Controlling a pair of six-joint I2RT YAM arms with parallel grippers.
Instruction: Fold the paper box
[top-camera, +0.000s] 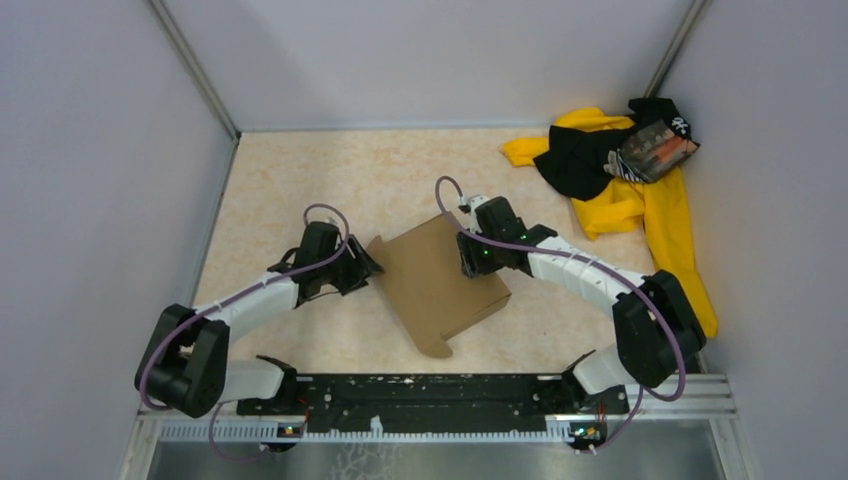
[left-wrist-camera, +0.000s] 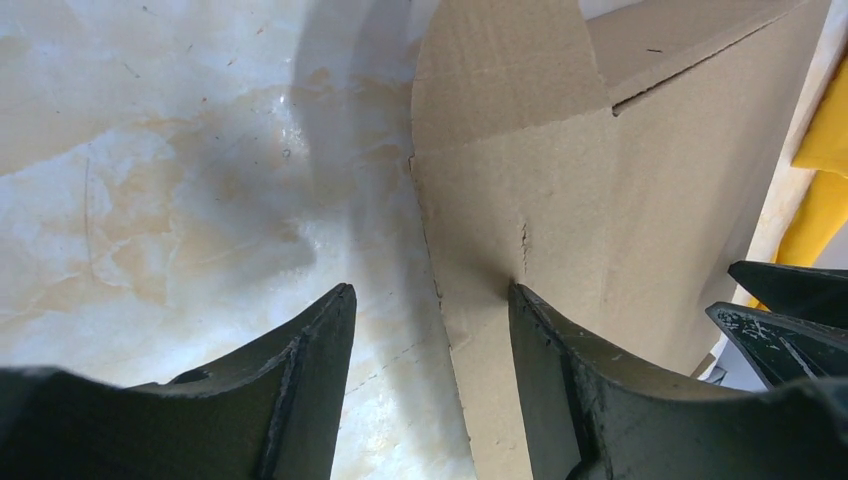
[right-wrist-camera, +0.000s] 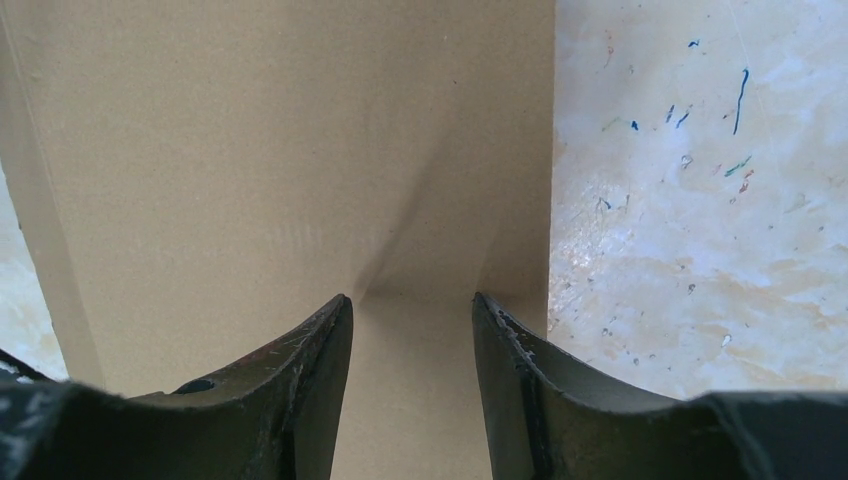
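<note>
Plain brown cardboard paper box (top-camera: 440, 285): left gripper (left-wrist-camera: 430, 290) open, straddling its flap edge; right gripper (right-wrist-camera: 411, 297) half-open on the panel (clasping nothing). Close squarely along the crease.

Grey walls (top-camera: 100, 150) enclose a beige marbled tabletop (top-camera: 300, 180).

1. The paper box (top-camera: 440, 285) is plain brown, unprinted, with faint corrugation lines close up.
2. The tabletop (top-camera: 300, 180) is cream with a beige marbled pattern; the right wrist view shows small blue, green and red flecks on it.
3. The cloth pile (top-camera: 655, 210) is yellow and black, topped by something possibly striped in grey and orange.
4. The arms (top-camera: 580, 265) are white with black joints; their cables (top-camera: 325, 210) are purple.
5. The left claw (left-wrist-camera: 430, 290) and right claw (right-wrist-camera: 411, 300) are black.
6. The walls (top-camera: 100, 150) are pale grey.
</note>
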